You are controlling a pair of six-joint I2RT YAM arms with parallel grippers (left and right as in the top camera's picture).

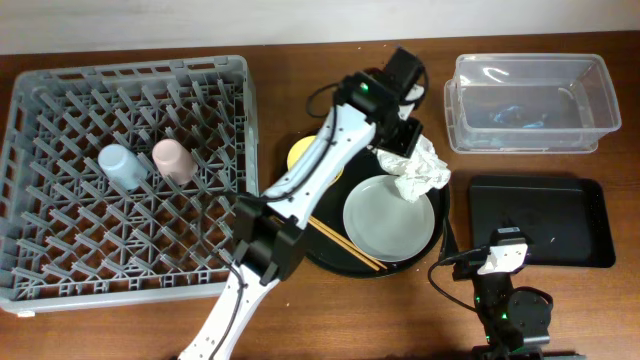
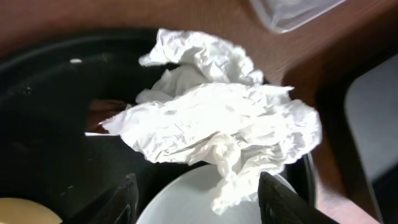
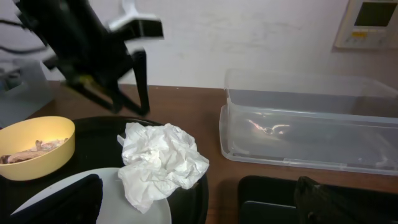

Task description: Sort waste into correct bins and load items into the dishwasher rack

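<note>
Left gripper [image 3: 129, 107] hangs just above crumpled napkin [image 1: 418, 170], jaws parted, gripping nothing, seemingly lined up to pinch paper. Napkin lies at rim of round black tray [image 2: 43, 137], draped onto grey plate [image 1: 385, 225], near clear tub [image 1: 590, 100], likely its bin. Right gripper [image 3: 199, 208] hovers beside black rectangular tray [image 1: 560, 215], jaws wide, empty, probably keeping out of the way.
</note>
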